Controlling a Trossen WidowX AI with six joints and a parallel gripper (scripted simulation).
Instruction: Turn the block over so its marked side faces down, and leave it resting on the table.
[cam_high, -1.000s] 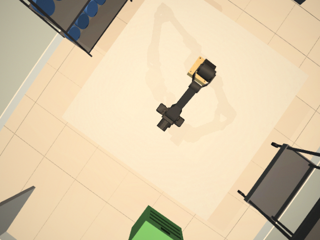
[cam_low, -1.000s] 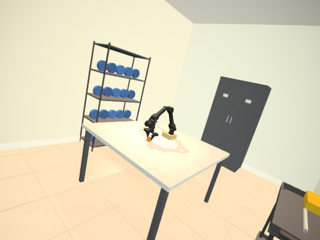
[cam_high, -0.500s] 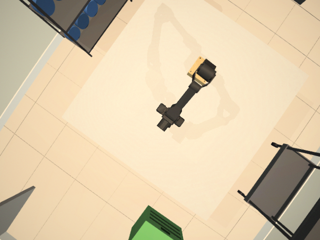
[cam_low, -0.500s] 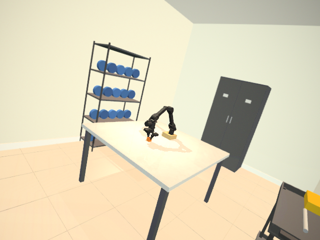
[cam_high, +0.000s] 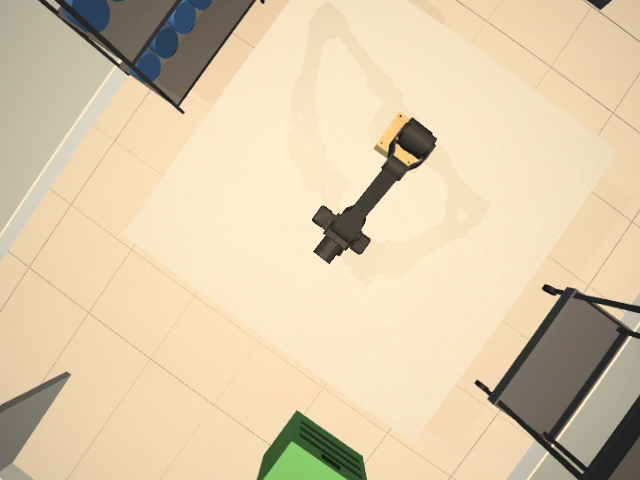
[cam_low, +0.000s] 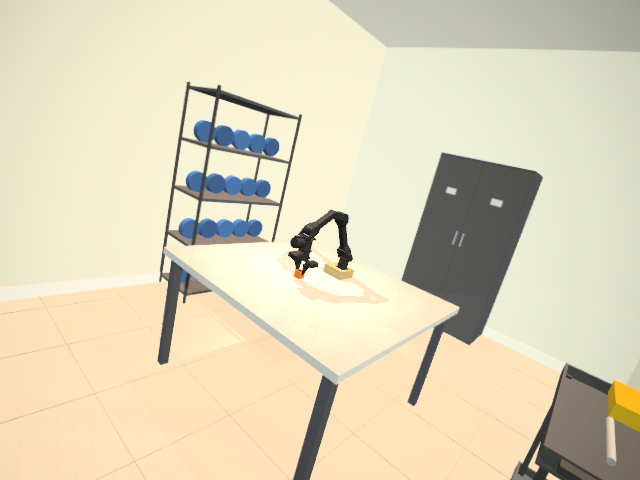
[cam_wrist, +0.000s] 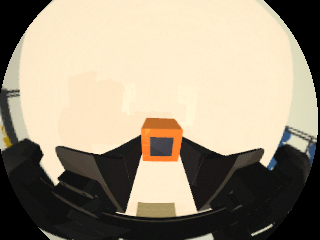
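At the far left, a tall dark rack (cam_high: 188, 67) (cam_low: 208, 149) (cam_wrist: 302, 133), with blue cylinders (cam_high: 165, 42) (cam_low: 232, 184) (cam_wrist: 285, 137) lined up side by side on its shelves. At the far right, against the pale wall (cam_low: 578, 129), a dark grey two-door cabinet (cam_low: 475, 206), with a white label on each door and a pair of upright handles near the middle. At the near right, a dark cart (cam_high: 563, 361) (cam_low: 573, 428) (cam_wrist: 5, 107), with a yellow box (cam_low: 625, 405) (cam_wrist: 6, 136) and a pale rod (cam_low: 611, 441) on top. Along the lower edge from above, a slotted green box (cam_high: 320, 459), partly cut off.

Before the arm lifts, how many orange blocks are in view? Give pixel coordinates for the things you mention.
1: the orange block (cam_low: 298, 274) (cam_wrist: 161, 124), clamped between the fingers of the gripper (cam_high: 341, 230) (cam_low: 300, 271) (cam_wrist: 160, 139). The top view could hide another under the arm (cam_high: 379, 189) (cam_low: 321, 223).
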